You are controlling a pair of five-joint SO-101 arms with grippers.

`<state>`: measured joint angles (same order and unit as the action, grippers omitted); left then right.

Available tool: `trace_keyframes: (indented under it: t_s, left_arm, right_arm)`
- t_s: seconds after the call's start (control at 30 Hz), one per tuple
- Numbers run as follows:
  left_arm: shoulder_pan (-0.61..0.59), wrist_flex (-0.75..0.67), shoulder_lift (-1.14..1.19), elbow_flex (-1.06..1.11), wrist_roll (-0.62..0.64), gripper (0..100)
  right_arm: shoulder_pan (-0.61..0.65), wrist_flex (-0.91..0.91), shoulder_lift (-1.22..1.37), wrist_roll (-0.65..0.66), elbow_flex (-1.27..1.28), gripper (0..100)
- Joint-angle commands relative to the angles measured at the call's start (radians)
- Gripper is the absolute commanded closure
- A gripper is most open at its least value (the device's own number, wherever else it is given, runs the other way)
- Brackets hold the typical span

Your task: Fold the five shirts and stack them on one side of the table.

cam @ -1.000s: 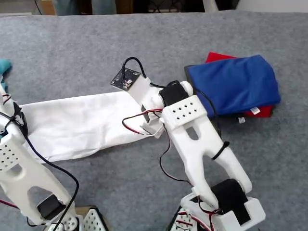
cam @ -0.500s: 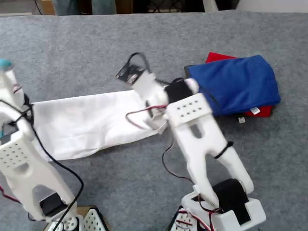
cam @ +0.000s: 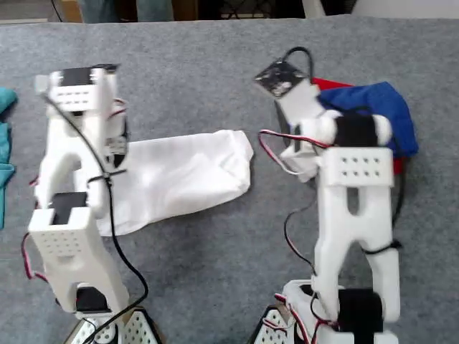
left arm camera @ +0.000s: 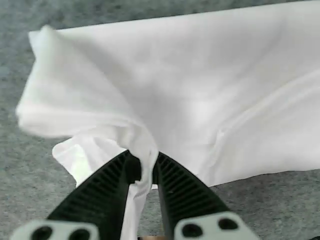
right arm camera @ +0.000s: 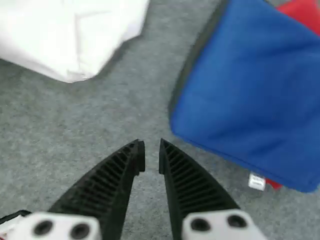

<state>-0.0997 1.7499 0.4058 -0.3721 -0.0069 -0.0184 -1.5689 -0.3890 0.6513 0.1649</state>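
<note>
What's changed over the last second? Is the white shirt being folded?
The left gripper, shut on the white shirt at its left end, swung up and toward the table's middle. It dragged that end inward, so the shirt now lies shorter. The right gripper left the shirt's right end and moved right. It is now empty beside the blue shirt. The blue shirt stayed put.

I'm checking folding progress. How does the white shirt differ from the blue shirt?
The white shirt lies long and loosely folded mid-table; the blue shirt is a compact fold atop a red shirt. The left claw pinches the white shirt's edge; the blue shirt lies free, the empty right claw beside it. Both are plain-coloured.
</note>
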Motion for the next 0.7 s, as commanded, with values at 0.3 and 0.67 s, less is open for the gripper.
trace_keyframes:
  t_s: [0.3,0.67]
  left_arm:
    - [0.375,0.008,-0.049,-0.147,0.143,97]
    - [0.584,-0.123,-0.049,-0.223,0.252,97]
  right_arm:
    - [-0.141,0.077,-0.236,0.029,0.305,93.2]
    - [-0.094,0.029,-0.424,0.028,0.366,93.2]
